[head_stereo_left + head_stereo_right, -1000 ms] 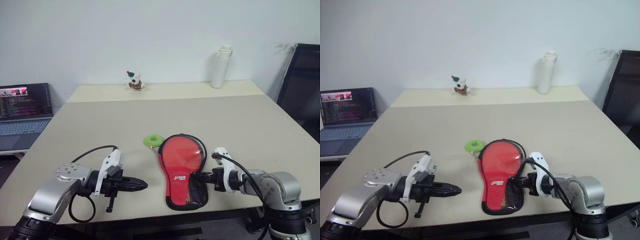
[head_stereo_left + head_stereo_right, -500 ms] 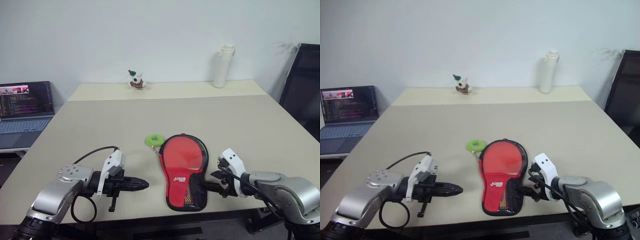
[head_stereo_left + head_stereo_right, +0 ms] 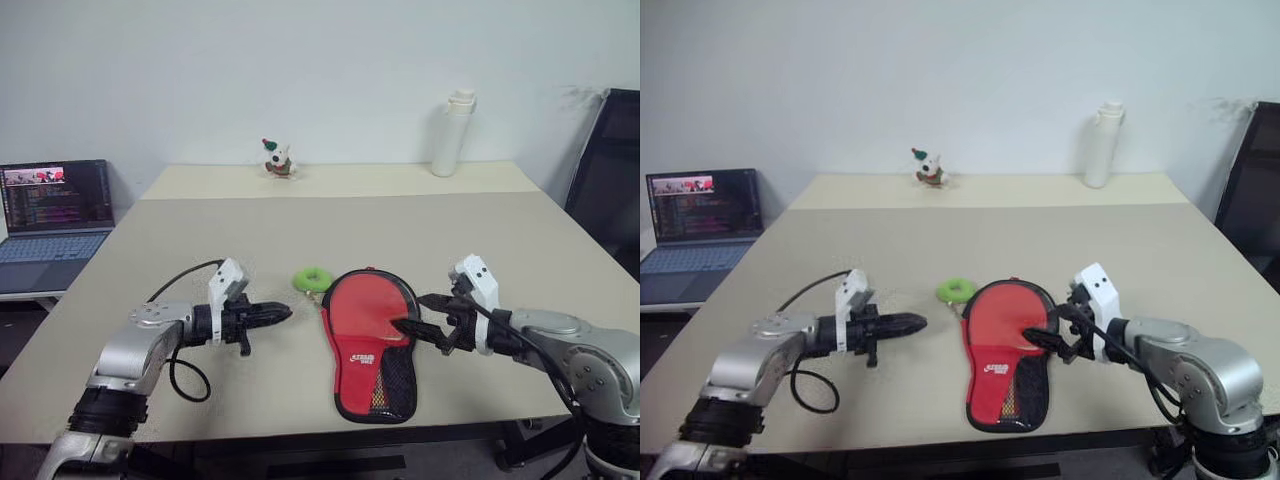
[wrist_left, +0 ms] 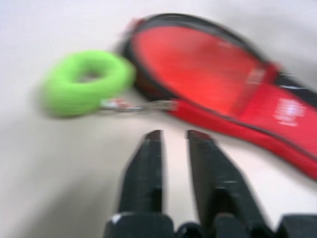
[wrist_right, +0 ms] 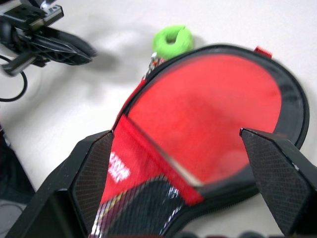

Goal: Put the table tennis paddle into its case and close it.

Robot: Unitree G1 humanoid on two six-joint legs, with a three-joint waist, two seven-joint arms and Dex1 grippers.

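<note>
The case (image 3: 370, 340) lay flat near the front edge of the table (image 3: 480, 240), red side up, its narrow mesh-pocket end toward the robot and its round end farther away. The cover lay over the round end, and the red face of the paddle (image 5: 208, 106) showed through its clear window, with the black rim of the case around it. The right gripper (image 3: 412, 314) hung above the right side of the case with its fingers (image 5: 275, 173) spread wide and nothing between them. To the left of the case, the left gripper (image 3: 283, 313) pointed toward the green ring (image 3: 312, 279); its fingers (image 4: 148, 163) stood only slightly apart, with a narrow gap and nothing held. The green ring lay on the table just beyond the case's left shoulder, joined to it by a short metal link (image 4: 138, 105). Farther back, a small toy figure (image 3: 279, 160) and a white bottle (image 3: 449, 133) stood near the wall. A laptop (image 3: 55, 208) sat open on a lower surface off the table's left side.
</note>
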